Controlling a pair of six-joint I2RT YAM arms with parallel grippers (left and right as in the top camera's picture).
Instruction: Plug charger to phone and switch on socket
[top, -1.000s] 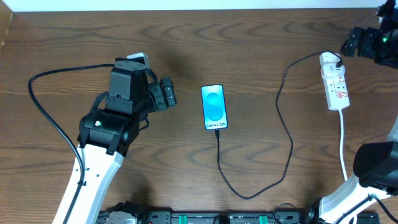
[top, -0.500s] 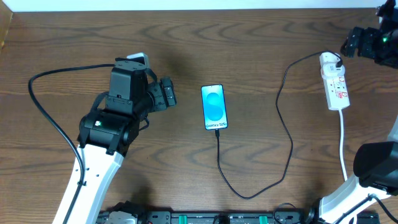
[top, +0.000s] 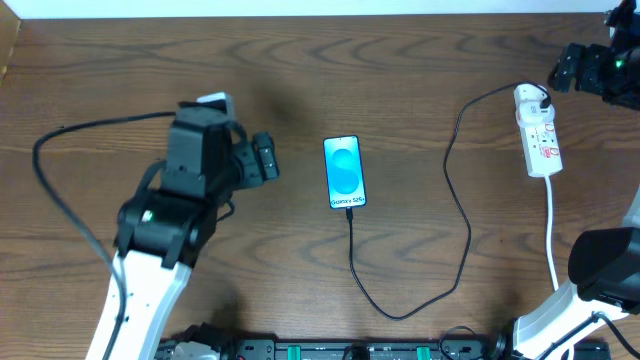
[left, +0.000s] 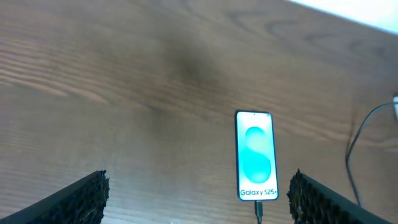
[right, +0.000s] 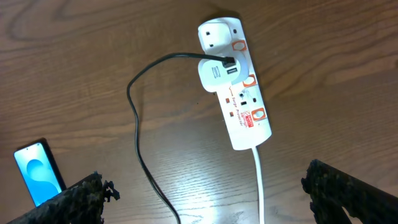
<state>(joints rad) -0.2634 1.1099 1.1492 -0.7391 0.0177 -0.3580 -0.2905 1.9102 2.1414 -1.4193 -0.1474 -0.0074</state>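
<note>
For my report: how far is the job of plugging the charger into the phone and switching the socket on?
Looks done: the tip of the charger meets the lower edge of the phone; its adapter sits in the socket. In hand: nothing; the left pincer is open beside the phone, the right pincer open near the socket. Remaining: switching it on; whether that is done, I cannot tell.

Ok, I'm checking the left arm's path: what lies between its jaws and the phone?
Nothing: the overhead view shows only bare wooden table between the left jaws and the phone; the left wrist view agrees.
</note>
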